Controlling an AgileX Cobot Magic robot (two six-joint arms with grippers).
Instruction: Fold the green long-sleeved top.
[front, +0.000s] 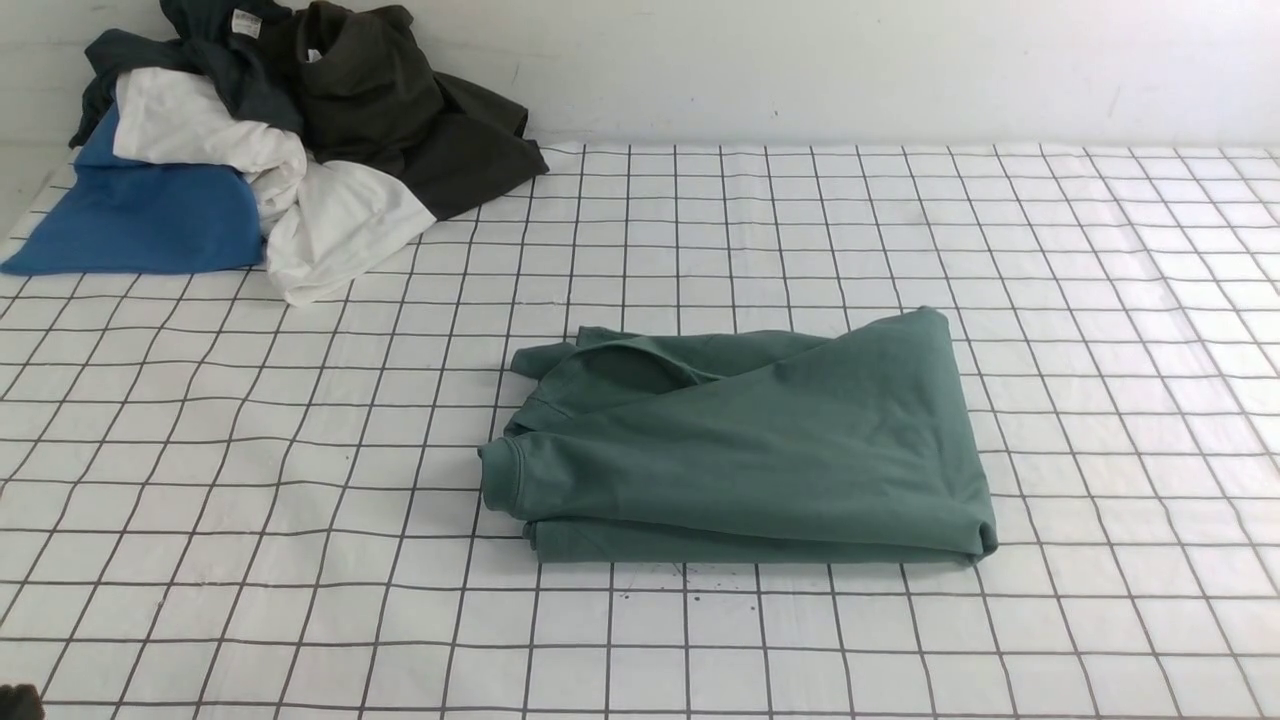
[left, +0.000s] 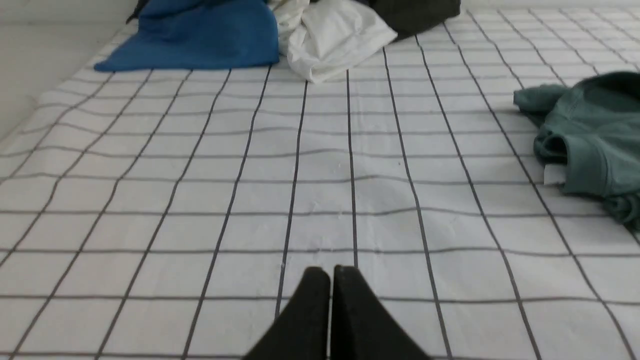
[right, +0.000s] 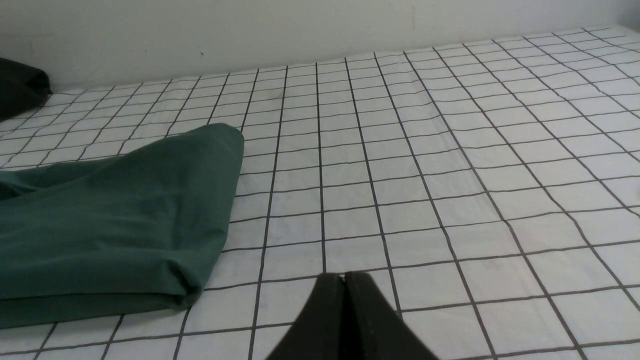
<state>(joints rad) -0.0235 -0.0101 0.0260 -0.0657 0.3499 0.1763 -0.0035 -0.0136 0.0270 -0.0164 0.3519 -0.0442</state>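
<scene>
On the gridded worktop (front: 1000, 250), the green long-sleeved top (front: 760, 440) lies folded into a compact bundle near the centre, one cuff at its left edge. Far left, a clothes pile (front: 260, 130) rests against the wall. The left tool (left: 330, 272) and right tool (right: 345, 277) are both fully closed, empty, clear of the top.

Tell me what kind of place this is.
Likely a lab bench for cloth folding: a grid-lined sheet on the table, one folded green top mid-table, a pile of spare clothes by the plain wall.
</scene>
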